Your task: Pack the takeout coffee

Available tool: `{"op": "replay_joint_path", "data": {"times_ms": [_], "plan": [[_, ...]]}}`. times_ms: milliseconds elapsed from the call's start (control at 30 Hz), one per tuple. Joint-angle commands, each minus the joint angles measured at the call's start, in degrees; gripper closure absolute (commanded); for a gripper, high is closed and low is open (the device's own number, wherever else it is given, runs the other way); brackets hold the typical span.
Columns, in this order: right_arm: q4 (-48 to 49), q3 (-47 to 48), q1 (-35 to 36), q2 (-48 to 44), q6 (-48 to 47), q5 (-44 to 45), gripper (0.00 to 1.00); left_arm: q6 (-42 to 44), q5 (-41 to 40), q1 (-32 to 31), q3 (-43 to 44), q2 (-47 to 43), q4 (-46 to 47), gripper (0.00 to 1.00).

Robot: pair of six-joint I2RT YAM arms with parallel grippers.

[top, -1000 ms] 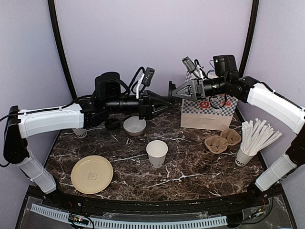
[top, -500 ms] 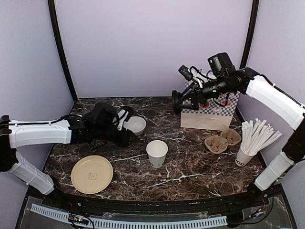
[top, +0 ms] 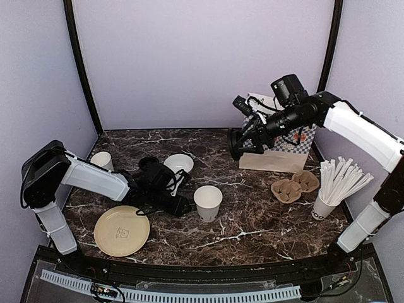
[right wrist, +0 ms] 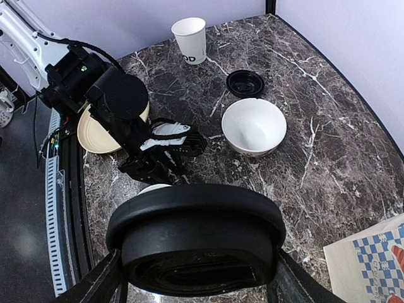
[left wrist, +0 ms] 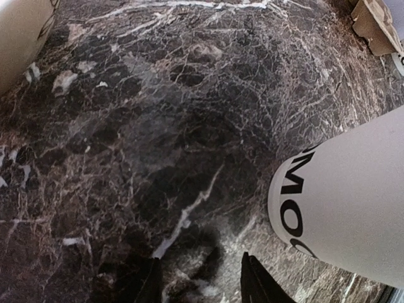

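An uncapped white paper cup [top: 207,202] stands mid-table. In the left wrist view it fills the right side [left wrist: 341,202], dark print near its base. My left gripper [top: 184,206] lies low on the table just left of this cup, open and empty, its fingertips [left wrist: 254,281] apart. A second uncapped cup [top: 101,160] stands at the back left, also in the right wrist view [right wrist: 189,39]. My right gripper [top: 238,144] is shut on a black plastic lid [right wrist: 196,237], held in the air in front of the bag. Another black lid [right wrist: 245,83] lies on the table.
A low white bowl [top: 178,164] sits behind the left gripper. A tan plate [top: 122,231] lies front left. A checkered paper bag [top: 281,148] stands back right, with a cardboard cup carrier [top: 295,186] and a cup of white sticks [top: 328,199] nearby.
My left arm has dropped from mid-air to the table and its gripper now lies beside the middle cup. My right arm has lowered a little with the lid.
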Motion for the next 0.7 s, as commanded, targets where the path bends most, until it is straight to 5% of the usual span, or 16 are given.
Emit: {"op": "replay_joint_path", "data": {"times_ms": [0, 667], "plan": [[0.46, -0.60, 1.04, -0.06, -0.87, 0.53, 0.29, -0.77, 3.05, -0.71, 1.64, 2.32, 4.25, 0.55], [-7.12, 0.29, 8.27, 2.47, -8.53, 8.61, 0.29, 1.13, 6.85, -5.79, 8.65, 8.38, 3.61, 0.59]]}}
